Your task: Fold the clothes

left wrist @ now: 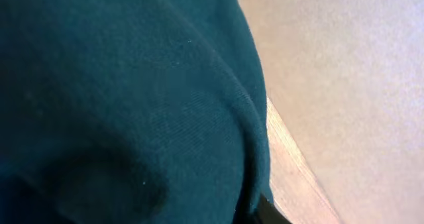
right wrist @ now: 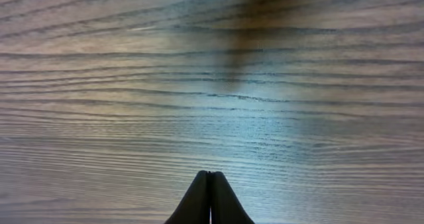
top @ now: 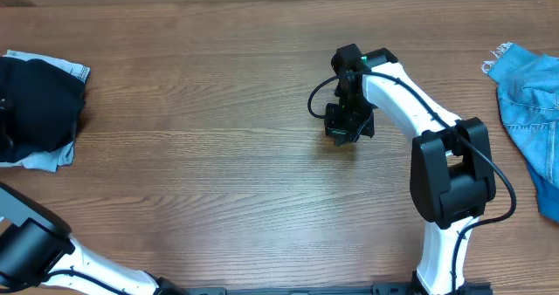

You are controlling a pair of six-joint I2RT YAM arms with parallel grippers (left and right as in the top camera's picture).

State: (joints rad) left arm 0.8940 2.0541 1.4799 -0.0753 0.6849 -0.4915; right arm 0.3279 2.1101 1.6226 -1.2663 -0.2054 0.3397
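Overhead view: the wooden table ran bare from its far edge to its near edge across the whole middle, the widest open room lying between a pile at the left border and one garment at the right border. The clothes, one black garment, lay bunched against the left border on top of one pale denim piece, whose corners showed above and below them. One bright blue denim garment with a frayed edge lay at the right border, partly cut off by the frame. Two arms were counted: the left arm crossed the lower left corner and left the picture, and the right arm reached to mid-table, its right gripper pointing down at bare wood, well apart from all three textiles. Left wrist view: dark cloth filled most of the frame; beside it a narrow joint between floor tiles ran diagonally, with pale floor beyond. The left gripper was partly open, not clenched. Right wrist view: the two fingertips were pressed together, clenched on nothing, over bare wood grain.
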